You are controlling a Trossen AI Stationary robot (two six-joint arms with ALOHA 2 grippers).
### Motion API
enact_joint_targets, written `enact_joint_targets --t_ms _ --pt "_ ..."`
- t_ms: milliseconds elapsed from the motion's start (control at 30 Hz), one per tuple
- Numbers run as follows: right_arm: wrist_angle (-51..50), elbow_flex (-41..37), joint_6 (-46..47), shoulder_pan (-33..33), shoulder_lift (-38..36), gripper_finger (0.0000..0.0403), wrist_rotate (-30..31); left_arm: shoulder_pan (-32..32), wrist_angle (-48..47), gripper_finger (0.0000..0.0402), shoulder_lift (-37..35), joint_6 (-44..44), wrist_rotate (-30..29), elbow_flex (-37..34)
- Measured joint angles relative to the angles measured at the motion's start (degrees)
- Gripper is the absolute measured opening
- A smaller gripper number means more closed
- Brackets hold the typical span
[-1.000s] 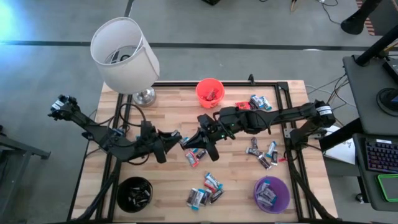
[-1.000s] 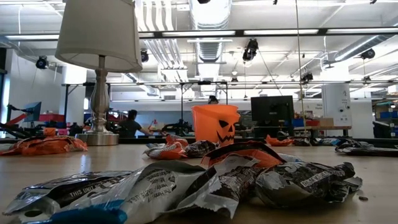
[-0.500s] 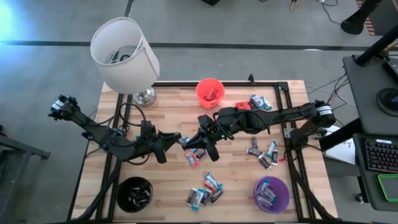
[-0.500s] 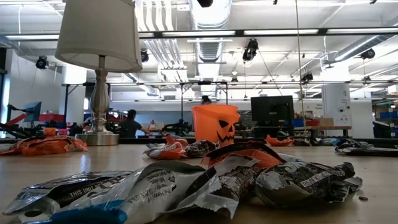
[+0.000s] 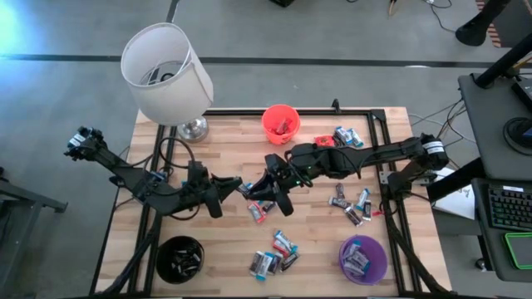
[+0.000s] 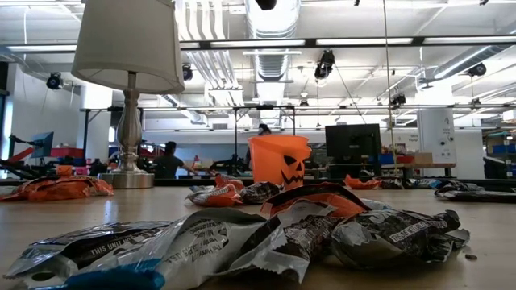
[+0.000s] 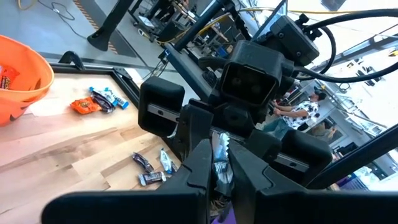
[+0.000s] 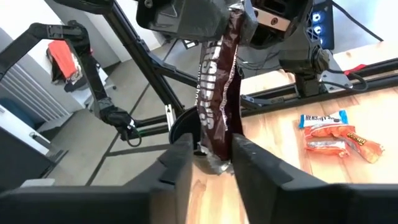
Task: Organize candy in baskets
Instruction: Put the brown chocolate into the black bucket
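A dark brown wrapped candy (image 8: pixel 217 93) hangs in the air over the middle of the table, between my two grippers. My left gripper (image 7: pixel 219 165) comes from the table's left and is shut on one end of it. My right gripper (image 8: pixel 213 155) comes from the right, open, its fingers on either side of the candy's other end. In the high view the two grippers meet at the candy (image 5: pixel 252 189). The orange basket (image 5: pixel 280 123) stands at the far edge, the black basket (image 5: pixel 179 258) near left, the purple basket (image 5: pixel 362 258) near right. My left gripper pinches the candy's crimped silver end (image 7: pixel 221 163) between its two fingers. The fingers are level, come from the table's left and lie along the candy. The candy reaches out toward the right gripper, clear of the table. My right gripper: the candy's other end (image 8: pixel 214 163) lies between its open fingers; whether they touch it, I cannot tell.
Loose candies lie below the grippers (image 5: pixel 260 208), in the near middle (image 5: pixel 274 253), at the right (image 5: pixel 349 203) and at the far right (image 5: pixel 341 137). A lamp with a white shade (image 5: pixel 166 75) stands at the far left corner. Candy wrappers fill the low view's foreground (image 6: pixel 242 234).
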Motion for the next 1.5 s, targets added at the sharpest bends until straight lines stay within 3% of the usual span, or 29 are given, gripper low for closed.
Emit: enact_joint_targets --t_ms 167,333,700,900,1200,1500 --pt "-5.3 0.0 2.37 -0.01 -1.57 0.0147 -1.55 0.0 -0.47 0.0012 -0.17 0.79 1.24 0.0" --pt "-16.67 0.0 2.67 -0.02 -4.07 0.0155 -3.15 0.0 -1.54 0.0011 -1.14 0.68 10.18 0.0" --pt "-37.79 -0.02 -0.16 -0.04 -7.36 0.0141 -2.97 -0.31 -22.23 0.0011 -2.29 -11.79 24.57 0.0" --pt "-42.1 -0.04 -0.77 -0.04 -7.36 0.0137 -2.79 -1.23 -31.65 0.0011 -2.29 -17.6 28.7 0.0" --pt "-45.0 -0.04 -1.07 -0.04 -7.33 0.0141 -2.49 -4.39 -33.93 0.0011 -2.29 -21.33 40.05 0.0" --pt "-45.16 -0.04 -0.94 -0.04 -7.28 0.0135 -2.49 -9.9 -40.63 0.0011 -2.27 -26.99 46.1 0.0"
